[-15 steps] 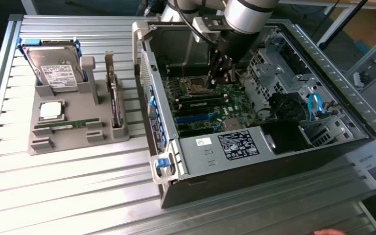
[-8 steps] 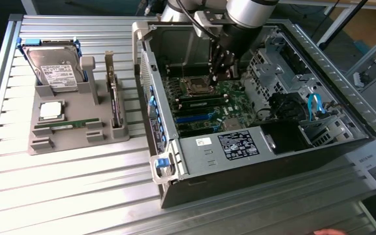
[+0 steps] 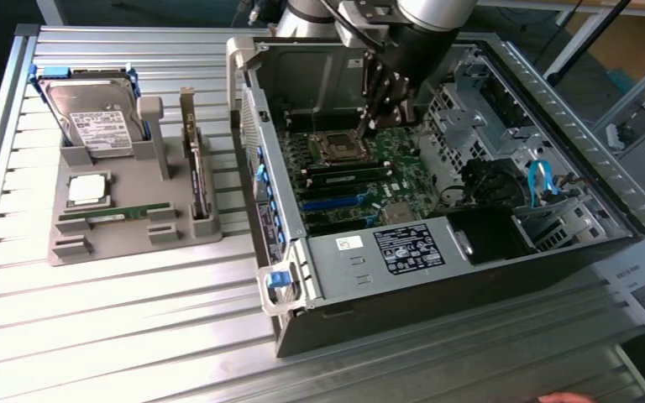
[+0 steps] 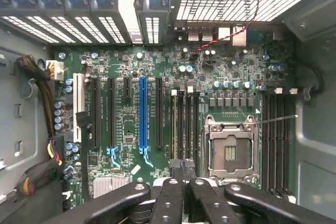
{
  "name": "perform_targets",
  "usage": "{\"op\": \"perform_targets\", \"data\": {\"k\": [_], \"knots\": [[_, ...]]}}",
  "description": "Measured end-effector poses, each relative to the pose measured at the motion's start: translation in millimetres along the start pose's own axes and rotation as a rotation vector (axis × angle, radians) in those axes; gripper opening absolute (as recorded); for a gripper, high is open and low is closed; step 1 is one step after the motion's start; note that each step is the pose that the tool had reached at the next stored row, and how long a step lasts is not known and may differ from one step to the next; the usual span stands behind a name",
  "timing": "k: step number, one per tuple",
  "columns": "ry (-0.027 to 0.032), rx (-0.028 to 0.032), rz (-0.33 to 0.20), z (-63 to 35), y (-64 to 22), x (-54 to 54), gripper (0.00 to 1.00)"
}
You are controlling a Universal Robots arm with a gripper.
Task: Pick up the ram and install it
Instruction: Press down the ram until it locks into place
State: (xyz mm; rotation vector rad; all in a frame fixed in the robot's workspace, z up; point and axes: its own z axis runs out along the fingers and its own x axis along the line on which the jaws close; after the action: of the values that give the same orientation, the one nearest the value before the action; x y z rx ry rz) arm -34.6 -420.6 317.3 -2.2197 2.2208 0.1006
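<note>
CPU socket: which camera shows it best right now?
The wrist view: it faces the CPU socket squarely, with its metal frame and contact grid plain to see. The exterior view shows the CPU socket at a slant, close beside the arm.

Worktop [image 3: 132, 319]: ribbed aluminium slats, bright and smooth. Parts holder [image 3: 132, 243]: matt grey plastic; hard drive [image 3: 98, 113]: brushed metal with paper label. Computer case [image 3: 345, 260]: dull sheet steel; motherboard [image 4: 157, 66]: glossy green laminate; end effector [image 4: 184, 203]: matt black.
</note>
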Motion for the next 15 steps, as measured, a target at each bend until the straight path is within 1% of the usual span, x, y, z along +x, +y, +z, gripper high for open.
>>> {"op": "perform_targets", "data": {"k": [15], "knots": [[-0.0001,-0.0019,0.0,-26.9,0.6,-1.2,0.1]]}}
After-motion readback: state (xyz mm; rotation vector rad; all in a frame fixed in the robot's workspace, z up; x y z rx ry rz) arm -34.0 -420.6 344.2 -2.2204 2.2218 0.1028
